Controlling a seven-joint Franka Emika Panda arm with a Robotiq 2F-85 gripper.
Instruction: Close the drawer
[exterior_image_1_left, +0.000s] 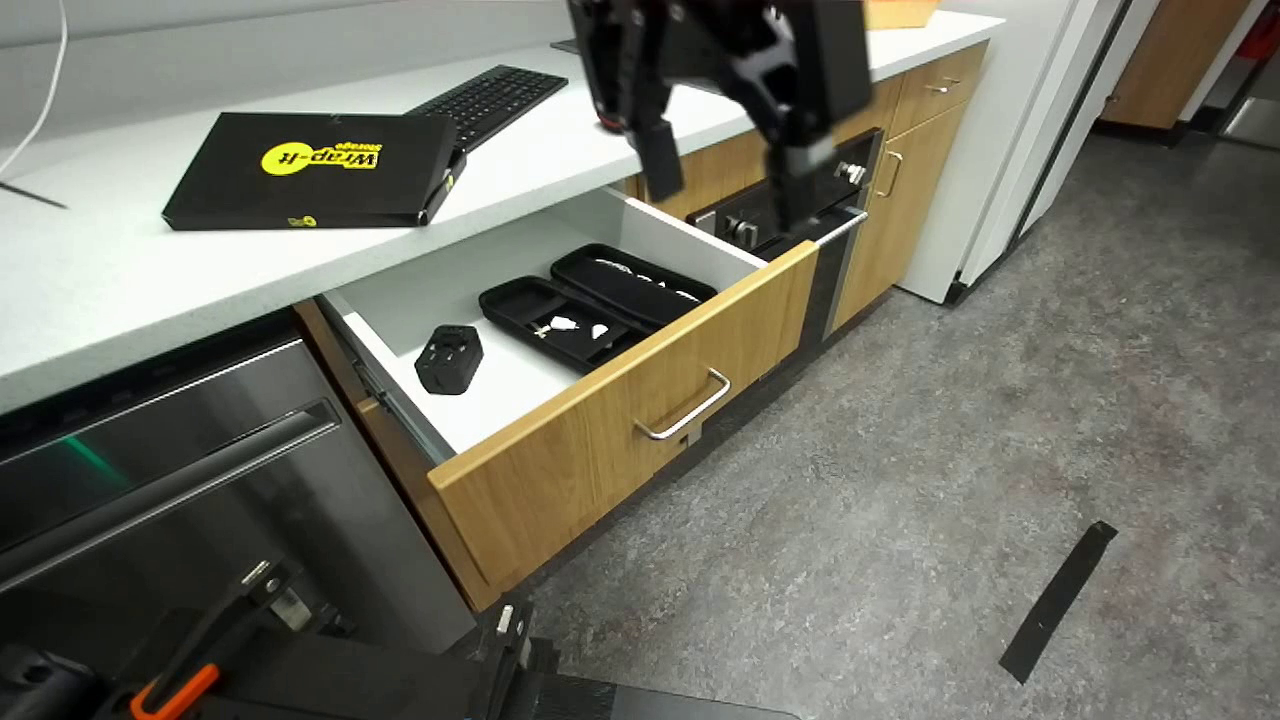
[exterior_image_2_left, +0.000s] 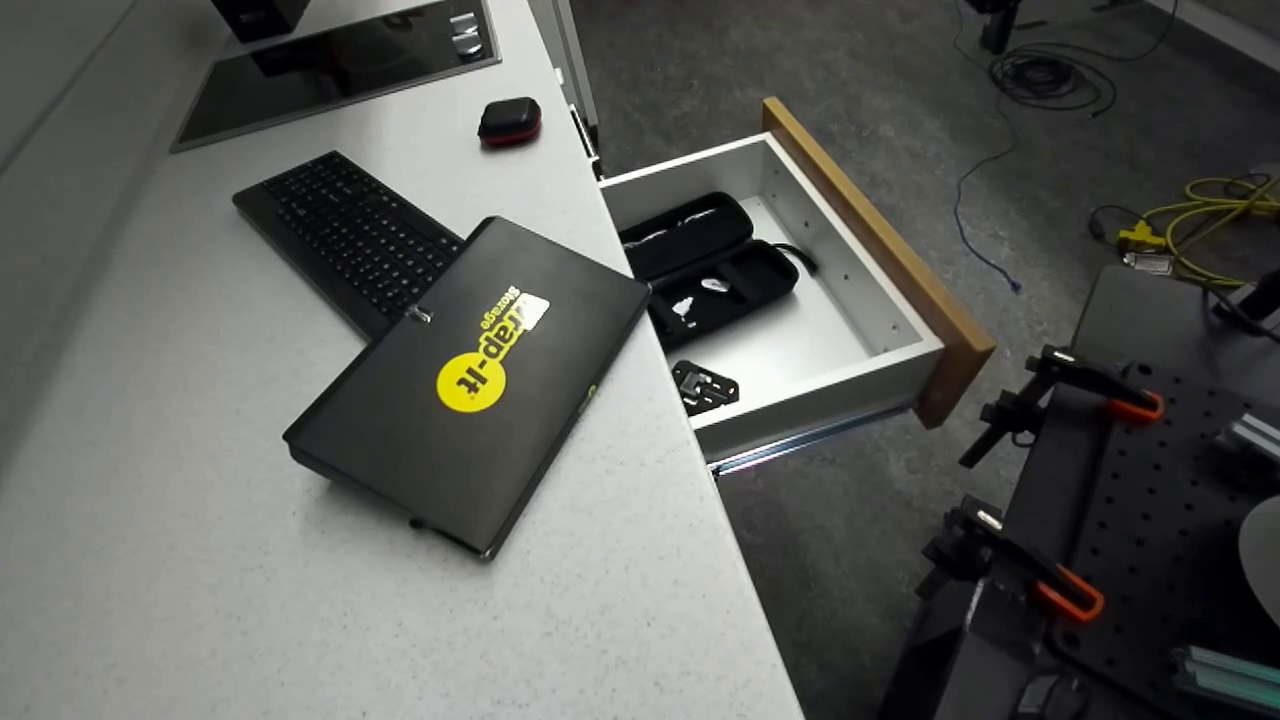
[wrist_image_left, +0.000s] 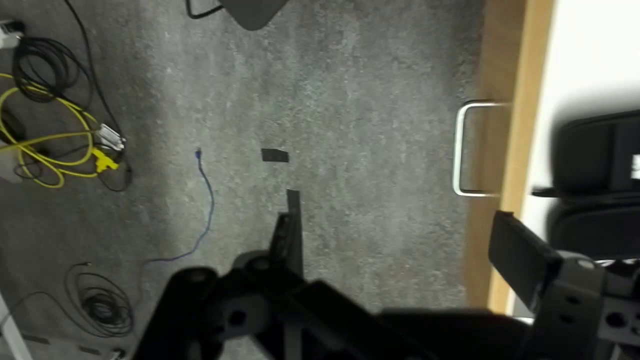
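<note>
The drawer (exterior_image_1_left: 580, 460) is standing open, jutting from under the pale surface (exterior_image_1_left: 90, 270), its metal handle (exterior_image_1_left: 692, 412) facing over the floor (exterior_image_1_left: 950, 430). The tool (exterior_image_1_left: 728, 178) is hanging above and apart from it, released, its fingers (wrist_image_left: 520, 252) spread wide; in the wrist view the drawer is lying to the right, one finger covering part of its front edge. Inside the drawer an unfolded black case (exterior_image_1_left: 620, 290) is holding small white pieces (exterior_image_1_left: 563, 323), and a black block (exterior_image_1_left: 450, 360) is sitting near it. On the surface, a black Wrap-It box (exterior_image_2_left: 465, 430) is covering one end of a keyboard (exterior_image_2_left: 345, 240), one corner lying near the edge above the drawer. Farther along, a black-and-red case (exterior_image_2_left: 510, 120) is lying near a cooktop (exterior_image_2_left: 340, 75). Below, in an exterior view, a steel appliance (exterior_image_1_left: 260, 520) is standing left of the drawer and an oven (exterior_image_1_left: 825, 205) right of it; black tape (exterior_image_1_left: 1058, 600) and loose cables (exterior_image_2_left: 1035, 72) are lying on the floor.
</note>
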